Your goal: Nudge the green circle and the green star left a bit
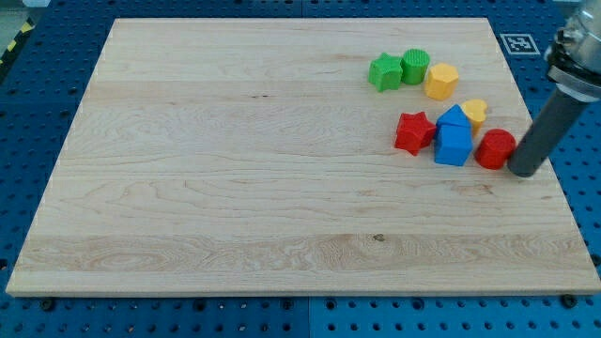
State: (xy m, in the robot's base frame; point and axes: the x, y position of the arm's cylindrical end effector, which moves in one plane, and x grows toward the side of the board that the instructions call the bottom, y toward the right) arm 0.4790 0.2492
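Observation:
The green star (384, 72) and the green circle (415, 66) sit side by side and touching near the view's top right of the wooden board (235, 169), the star on the left. My tip (522, 172) is at the view's right, just right of the red circle (495, 148), well below and right of both green blocks.
A yellow hexagon (441, 82) lies just right of the green circle. Below it are a yellow heart (475, 112), a red star (414, 132), and two blue blocks (454, 137) clustered together. The board's right edge (549, 178) is close to my tip.

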